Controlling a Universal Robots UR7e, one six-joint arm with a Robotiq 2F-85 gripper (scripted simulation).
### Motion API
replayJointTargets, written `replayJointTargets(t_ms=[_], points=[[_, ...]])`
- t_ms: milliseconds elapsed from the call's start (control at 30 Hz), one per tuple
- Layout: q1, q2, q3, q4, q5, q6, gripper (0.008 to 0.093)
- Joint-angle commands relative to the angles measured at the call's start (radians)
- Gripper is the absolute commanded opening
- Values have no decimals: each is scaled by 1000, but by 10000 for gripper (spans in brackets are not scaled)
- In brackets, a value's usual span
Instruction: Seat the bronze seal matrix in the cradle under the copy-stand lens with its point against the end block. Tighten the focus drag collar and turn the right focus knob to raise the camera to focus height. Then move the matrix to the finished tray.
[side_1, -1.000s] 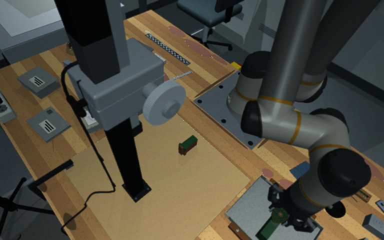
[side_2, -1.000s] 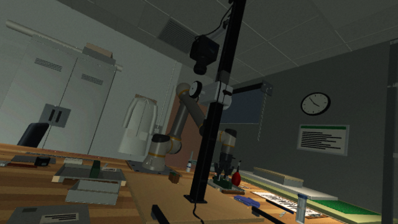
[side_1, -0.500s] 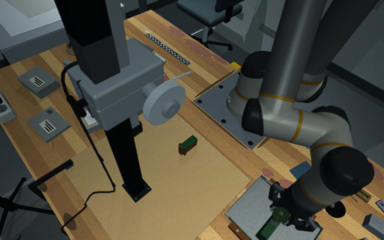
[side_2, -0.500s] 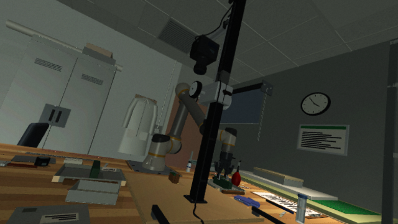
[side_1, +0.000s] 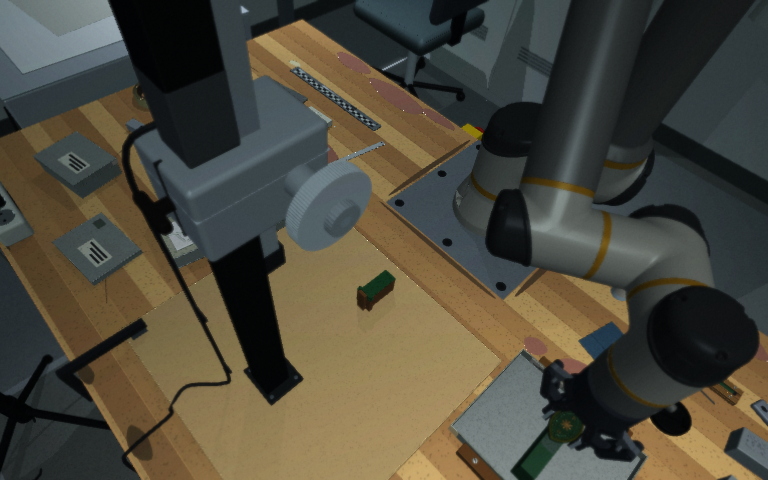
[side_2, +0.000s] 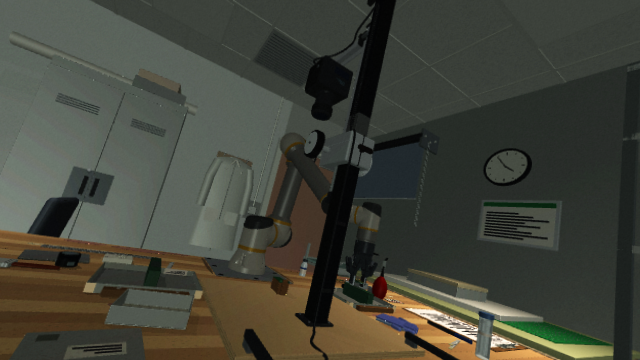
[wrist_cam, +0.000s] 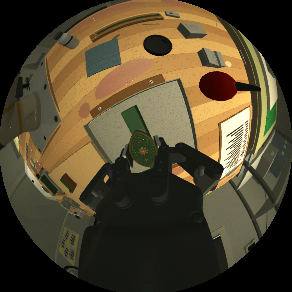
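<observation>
At the right end of the bench a grey speckled tray (side_1: 512, 421) (wrist_cam: 141, 119) holds a green felt strip (wrist_cam: 133, 119). My gripper (wrist_cam: 143, 152) (side_1: 572, 430) (side_2: 361, 272) hovers over that tray, closed on the bronze seal matrix (wrist_cam: 143, 151) (side_1: 565, 425), a pointed oval with a star pattern. The green-topped cradle (side_1: 375, 290) (side_2: 280, 285) (wrist_cam: 68, 183) sits alone on the tan baseboard (side_1: 317, 351). The copy-stand column (side_1: 249, 294) (side_2: 345, 190) carries the grey carriage and its ribbed focus knob (side_1: 328, 205) (side_2: 315, 144). The camera (side_2: 327, 85) sits high on the column.
A second grey tray (side_2: 145, 277) lies at the far left of the bench. A red air blower (wrist_cam: 218, 85) (side_2: 380, 287), a black disc (wrist_cam: 158, 45), small grey boxes (wrist_cam: 215, 57) and a printed sheet (wrist_cam: 234, 141) surround the speckled tray. The robot base plate (side_1: 447, 215) borders the baseboard.
</observation>
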Motion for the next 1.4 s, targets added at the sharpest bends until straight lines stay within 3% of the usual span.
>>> replayJointTargets(t_ms=[0,433,1033,1367], points=[[0,-1,-1,0,0,0,80],[0,-15,-10,23,0,0,80],[0,-133,-123,254,0,0,80],[0,-150,-148,297,0,0,80]])
